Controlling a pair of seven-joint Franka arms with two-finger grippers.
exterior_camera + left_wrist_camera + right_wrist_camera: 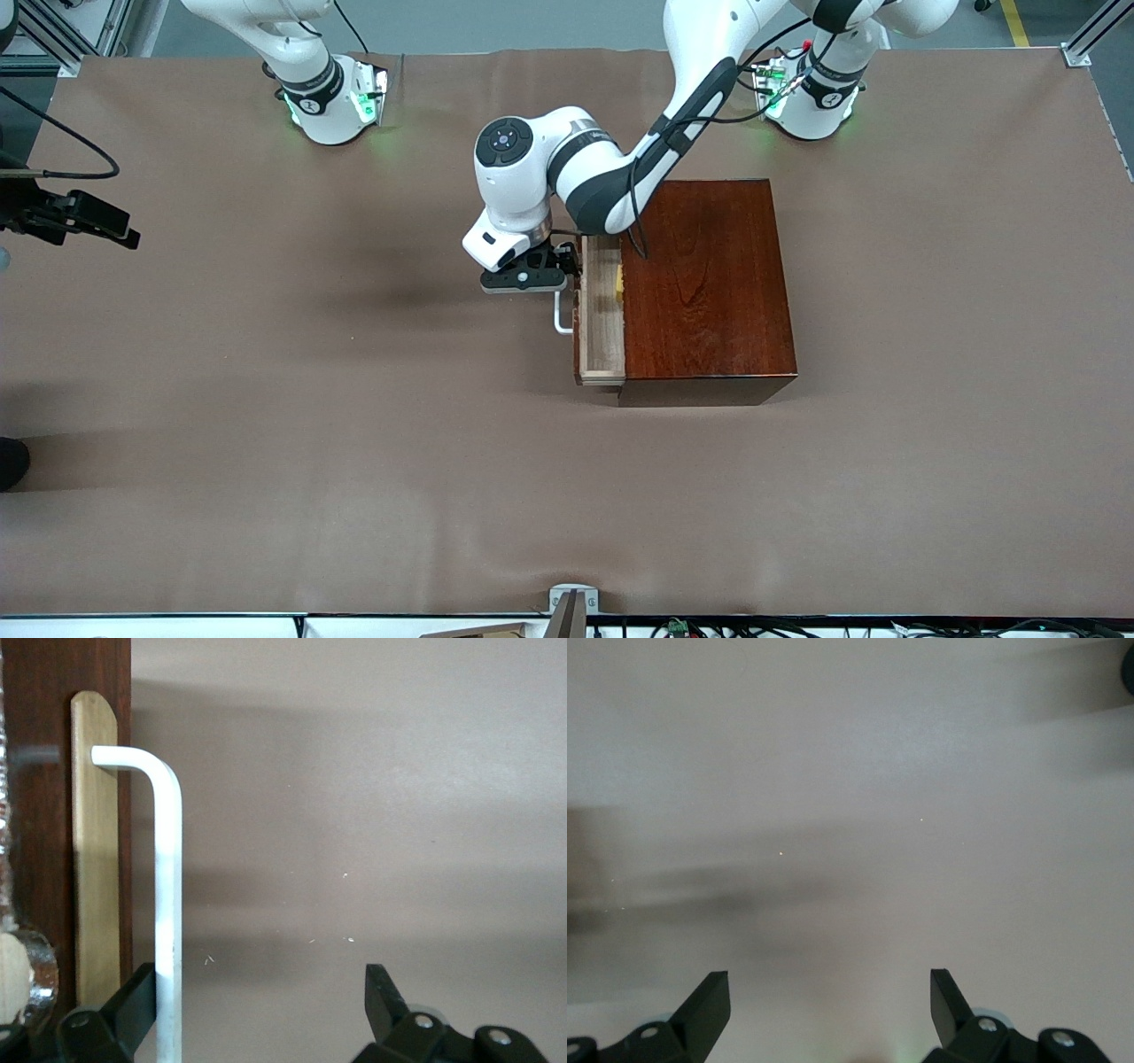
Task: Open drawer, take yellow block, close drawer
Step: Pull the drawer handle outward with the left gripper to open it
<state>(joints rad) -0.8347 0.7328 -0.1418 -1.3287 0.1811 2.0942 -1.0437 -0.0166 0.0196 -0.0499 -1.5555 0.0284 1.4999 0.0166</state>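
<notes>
Front view: yellow block (619,281) mostly hidden in part-open drawer (602,332).

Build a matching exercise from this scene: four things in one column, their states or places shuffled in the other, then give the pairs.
Things:
1. drawer
2. yellow block
3. left end effector
4. right end effector

States:
A. open over bare table
B. lying in the tray
C. pulled partly out of the wooden box
D. open, one finger against the white handle

Pairs: 1-C, 2-B, 3-D, 4-A
</notes>
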